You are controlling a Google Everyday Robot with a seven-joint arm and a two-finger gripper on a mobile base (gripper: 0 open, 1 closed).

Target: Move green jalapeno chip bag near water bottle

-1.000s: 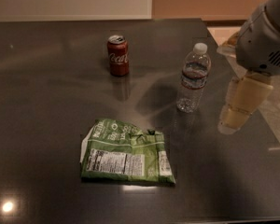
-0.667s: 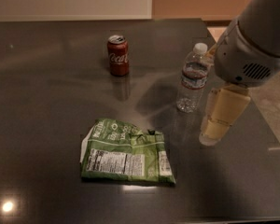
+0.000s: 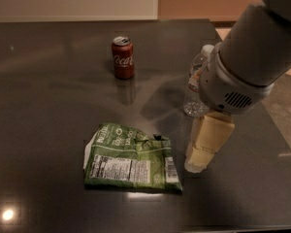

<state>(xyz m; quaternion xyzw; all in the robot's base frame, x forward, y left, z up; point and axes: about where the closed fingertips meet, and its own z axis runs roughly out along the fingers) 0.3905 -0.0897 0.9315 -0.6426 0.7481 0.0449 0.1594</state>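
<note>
The green jalapeno chip bag [image 3: 131,158] lies flat and crumpled on the dark table [image 3: 48,96], front centre, white nutrition panel facing up. The water bottle [image 3: 195,84] stands upright behind and to the right of the bag; my arm covers its right side. My gripper [image 3: 200,163] hangs from the arm at the right, its cream-coloured fingers pointing down, just right of the bag's right edge and in front of the bottle. It holds nothing.
A red Coca-Cola can [image 3: 122,57] stands upright at the back centre of the table. The table's right edge [image 3: 276,130] runs close to my arm, with floor beyond it. A pale wall lies behind the table.
My arm and gripper have moved left and toward the front, from right of the bottle to just beside the bag's right edge. Bag, bottle and can have not moved.
</note>
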